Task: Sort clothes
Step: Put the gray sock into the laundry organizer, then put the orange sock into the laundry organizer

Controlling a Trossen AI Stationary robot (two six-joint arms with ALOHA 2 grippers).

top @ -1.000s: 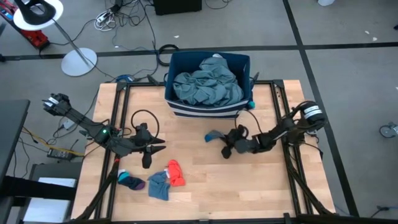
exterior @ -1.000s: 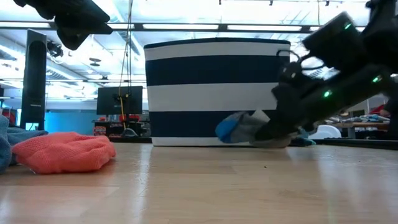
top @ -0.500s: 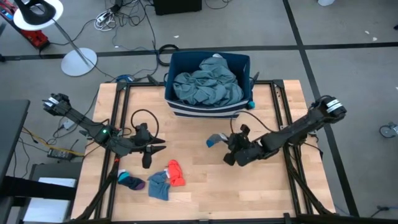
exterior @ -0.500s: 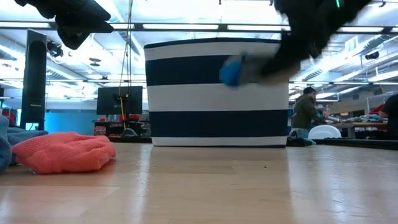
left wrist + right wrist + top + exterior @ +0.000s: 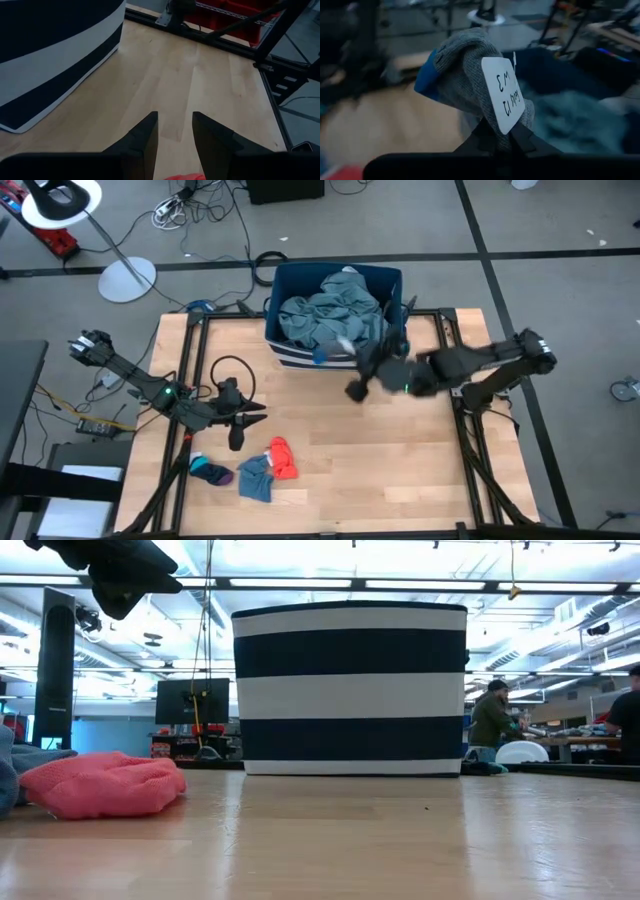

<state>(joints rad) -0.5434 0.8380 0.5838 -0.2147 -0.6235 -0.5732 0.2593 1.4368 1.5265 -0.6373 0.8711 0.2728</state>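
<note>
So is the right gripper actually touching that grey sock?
Touching. The right wrist view shows the right gripper shut on the grey sock, fabric pinched between its fingers.

Pale wooden table [image 5: 340, 450] with black rails along both sides. Standing at the far edge, a navy bin with white stripes [image 5: 350, 690], heaped with teal-grey cloth [image 5: 330, 315]. Lying near the front left corner, close together: a red-orange piece [image 5: 283, 457], a blue-grey piece [image 5: 255, 478] touching it, and a small dark sock [image 5: 212, 472] just beside.

Right pincer [image 5: 340, 350] motion-blurred from above; tag [image 5: 503, 93] writing unreadable.
</note>
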